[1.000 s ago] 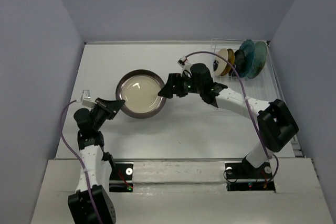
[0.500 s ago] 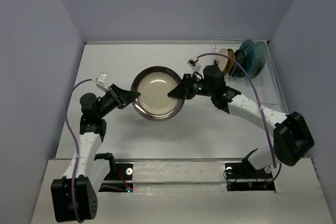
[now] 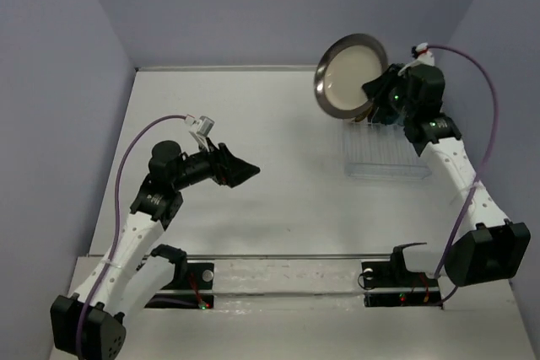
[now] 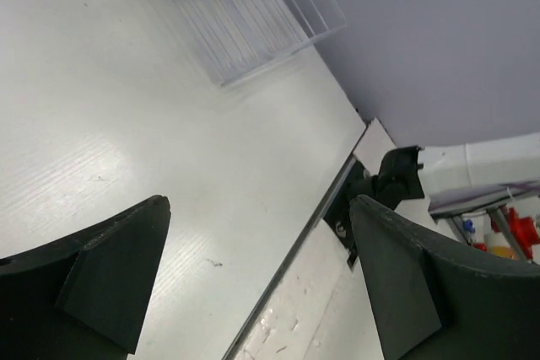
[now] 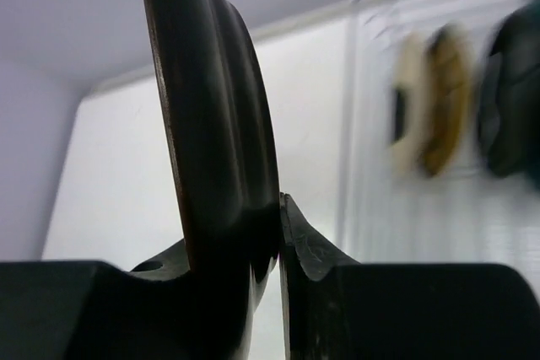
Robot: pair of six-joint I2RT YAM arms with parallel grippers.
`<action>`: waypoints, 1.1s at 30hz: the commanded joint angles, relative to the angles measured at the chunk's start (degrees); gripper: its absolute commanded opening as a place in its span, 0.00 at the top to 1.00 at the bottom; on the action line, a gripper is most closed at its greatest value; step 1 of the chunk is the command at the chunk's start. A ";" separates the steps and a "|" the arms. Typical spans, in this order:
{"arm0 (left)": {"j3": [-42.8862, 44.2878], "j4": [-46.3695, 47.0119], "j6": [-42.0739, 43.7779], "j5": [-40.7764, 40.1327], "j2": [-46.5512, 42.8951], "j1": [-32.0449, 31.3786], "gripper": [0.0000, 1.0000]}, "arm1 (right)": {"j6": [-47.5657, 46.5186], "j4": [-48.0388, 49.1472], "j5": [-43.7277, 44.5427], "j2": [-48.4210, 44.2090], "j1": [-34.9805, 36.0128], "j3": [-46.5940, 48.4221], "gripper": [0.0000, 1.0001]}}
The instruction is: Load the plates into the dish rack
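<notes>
In the upper right of the top view we see the right gripper (image 3: 376,91) clamped on the lower right rim of the grey-rimmed beige plate (image 3: 349,76), which it holds up in the air. The plate is tilted, with its pale inside facing the camera and its dark metallic rim showing all round. It hangs over the far end of the dish rack (image 3: 388,156), a clear box of thin upright dividers that stands on the white table (image 3: 253,115) at the right side of the frame. From above, we cannot tell whether the plate touches the rack. In the right wrist view the plate stands edge-on and nearly upright, running from the top of the frame down between the two fingers, which press on it from either side. Behind it, in the right half of that view, we make out three blurred plates standing on edge in the rack: a cream plate (image 5: 407,103), an amber plate (image 5: 444,99) just beside it, and a dark plate (image 5: 506,94) at the right edge. At the middle left of the top view the left gripper (image 3: 240,173) is well apart from the rack and points toward the centre of the table. Its jaws are spread wide with nothing between them. Its wrist view shows only bare table between the fingertips and the near end of the rack at the top of the frame.
</notes>
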 commanded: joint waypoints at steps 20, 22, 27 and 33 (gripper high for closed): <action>5.13 -13.41 14.54 -9.16 -8.36 -15.76 0.01 | -28.92 15.36 38.63 14.32 -27.94 23.41 0.93; 5.31 -13.58 14.62 -9.25 -8.10 -16.12 0.01 | -31.71 15.18 35.21 14.85 -28.47 24.03 0.93; 5.57 -14.11 14.80 -9.69 -7.31 -16.21 0.01 | -31.65 14.83 33.09 16.08 -28.47 27.45 0.93; 5.75 -14.29 15.06 -10.48 -6.69 -16.21 0.01 | -32.95 13.42 35.36 17.66 -28.47 34.49 0.93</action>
